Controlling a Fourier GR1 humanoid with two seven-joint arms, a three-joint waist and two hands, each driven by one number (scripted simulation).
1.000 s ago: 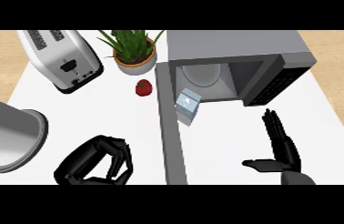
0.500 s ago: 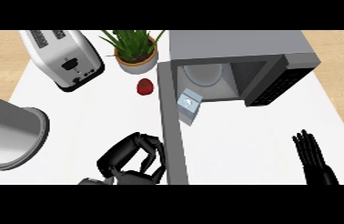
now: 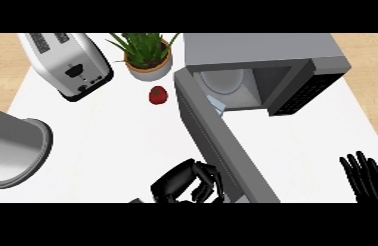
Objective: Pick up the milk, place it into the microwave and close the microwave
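A white surface (image 3: 96, 135) is seen from steeply above. At the back right sits a grey microwave (image 3: 258, 52), its door (image 3: 221, 145) swung wide open toward the viewer. A small pale-blue milk (image 3: 215, 103) carton is across the cavity's front edge, partly sticking out, at the left near the door hinge, partly hidden by the door. So little of it shows that its long axis and facing cannot be told for sure; it seems to lie tilted, not neatly upright.

The left hand (image 3: 186, 182) is low in the view, touching or just beside the outer face of the open door, its fingers curled with nothing visibly held. The right hand (image 3: 360, 172) rests at the lower right edge, fingers straight and pointing up, holding nothing.

The carton is likely light and fairly stiff, though its thin walls could dent. Its flat sides would be the natural place to take hold.

Elsewhere are a toaster (image 3: 66, 65), a potted plant (image 3: 148, 57), a red tomato (image 3: 158, 95) and a metal pot (image 3: 18, 150).
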